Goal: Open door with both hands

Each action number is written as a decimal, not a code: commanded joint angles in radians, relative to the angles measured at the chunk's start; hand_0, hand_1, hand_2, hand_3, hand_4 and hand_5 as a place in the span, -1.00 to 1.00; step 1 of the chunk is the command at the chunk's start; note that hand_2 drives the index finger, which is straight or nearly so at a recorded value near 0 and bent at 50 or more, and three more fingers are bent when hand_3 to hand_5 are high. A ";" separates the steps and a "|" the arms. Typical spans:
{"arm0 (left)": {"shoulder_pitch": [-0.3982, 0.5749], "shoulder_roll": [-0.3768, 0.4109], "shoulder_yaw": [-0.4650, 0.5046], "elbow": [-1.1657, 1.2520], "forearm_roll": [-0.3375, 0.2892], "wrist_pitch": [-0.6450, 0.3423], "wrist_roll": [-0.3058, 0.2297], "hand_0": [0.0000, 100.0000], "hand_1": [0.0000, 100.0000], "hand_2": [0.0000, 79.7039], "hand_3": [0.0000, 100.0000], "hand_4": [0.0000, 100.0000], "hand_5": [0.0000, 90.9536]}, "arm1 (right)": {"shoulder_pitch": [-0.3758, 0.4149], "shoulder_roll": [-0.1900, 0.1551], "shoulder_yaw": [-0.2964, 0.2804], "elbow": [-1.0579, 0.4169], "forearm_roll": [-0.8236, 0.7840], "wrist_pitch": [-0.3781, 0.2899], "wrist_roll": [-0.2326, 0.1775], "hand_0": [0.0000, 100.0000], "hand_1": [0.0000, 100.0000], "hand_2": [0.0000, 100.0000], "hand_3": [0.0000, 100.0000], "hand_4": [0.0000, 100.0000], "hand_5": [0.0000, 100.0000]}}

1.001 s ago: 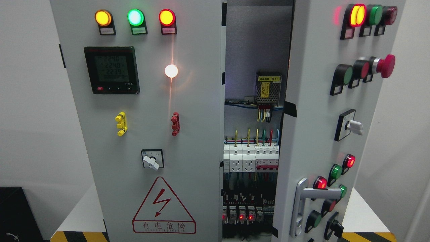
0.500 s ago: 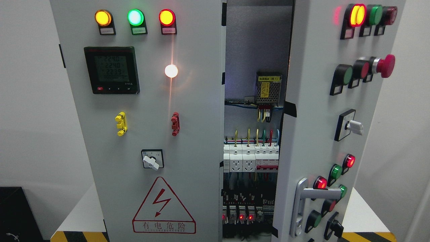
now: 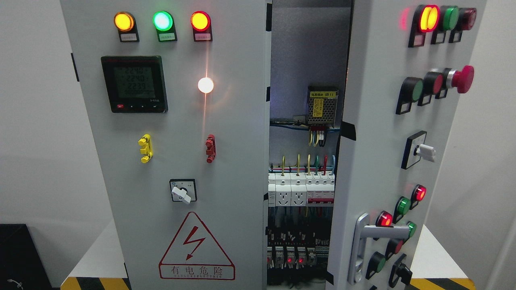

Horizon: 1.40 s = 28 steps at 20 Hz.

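A grey electrical cabinet fills the head view. Its right door [image 3: 375, 121] stands swung partly outward, carrying lamps, push buttons, a red emergency button [image 3: 463, 78] and a silver lever handle [image 3: 365, 247] low on its left edge. The left door [image 3: 181, 133] sits flat and shut, with a black digital meter [image 3: 134, 83], three lit lamps at the top and a rotary switch [image 3: 182, 190]. Through the gap between the doors I see breakers and sockets [image 3: 300, 189], coloured wires and a power supply unit [image 3: 322, 104]. Neither of my hands or arms shows anywhere.
The cabinet stands on a white table [image 3: 96, 257] with a yellow-black hazard stripe [image 3: 94, 283] along its front edge. A black box [image 3: 20, 257] sits at the lower left. White walls lie behind on both sides.
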 commanded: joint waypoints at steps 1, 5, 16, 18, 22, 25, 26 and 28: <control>0.112 0.099 -0.024 -0.372 -0.012 -0.089 -0.004 -1.00 -1.00 -1.00 -1.00 -1.00 -1.00 | 0.000 0.000 0.000 0.000 0.000 0.000 0.001 -1.00 -1.00 -1.00 -1.00 -1.00 -1.00; 0.136 0.140 -0.053 -0.473 -0.011 -0.230 -0.004 -1.00 -1.00 -1.00 -1.00 -1.00 -1.00 | 0.001 0.000 0.000 0.000 0.000 0.000 0.001 -1.00 -1.00 -1.00 -1.00 -1.00 -1.00; 0.244 0.288 -0.115 -1.039 -0.012 -0.210 0.005 -1.00 -1.00 -1.00 -1.00 -1.00 -1.00 | 0.000 0.000 0.000 0.000 0.000 0.000 0.001 -1.00 -1.00 -1.00 -1.00 -1.00 -1.00; 0.250 0.321 -0.116 -1.139 -0.012 -0.209 0.005 -1.00 -1.00 -1.00 -1.00 -1.00 -1.00 | 0.001 0.000 0.000 0.000 0.000 0.000 0.001 -1.00 -1.00 -1.00 -1.00 -1.00 -1.00; 0.288 0.348 -0.119 -1.312 -0.012 -0.203 0.005 -1.00 -1.00 -1.00 -1.00 -1.00 -1.00 | 0.000 0.000 0.000 0.000 0.000 0.000 0.001 -1.00 -1.00 -1.00 -1.00 -1.00 -1.00; 0.281 0.343 -0.119 -1.343 -0.012 -0.212 0.005 -1.00 -1.00 -1.00 -1.00 -1.00 -1.00 | 0.000 0.000 0.000 0.000 0.000 0.000 0.001 -1.00 -1.00 -1.00 -1.00 -1.00 -1.00; 0.281 0.344 -0.121 -1.353 -0.012 -0.215 0.005 -1.00 -1.00 -1.00 -1.00 -1.00 -1.00 | 0.001 0.000 0.000 0.000 0.000 0.000 0.001 -1.00 -1.00 -1.00 -1.00 -1.00 -1.00; 0.281 0.348 -0.125 -1.395 -0.011 -0.213 0.005 -1.00 -1.00 -1.00 -1.00 -1.00 -1.00 | 0.000 0.000 0.000 0.000 0.000 0.000 0.001 -1.00 -1.00 -1.00 -1.00 -1.00 -1.00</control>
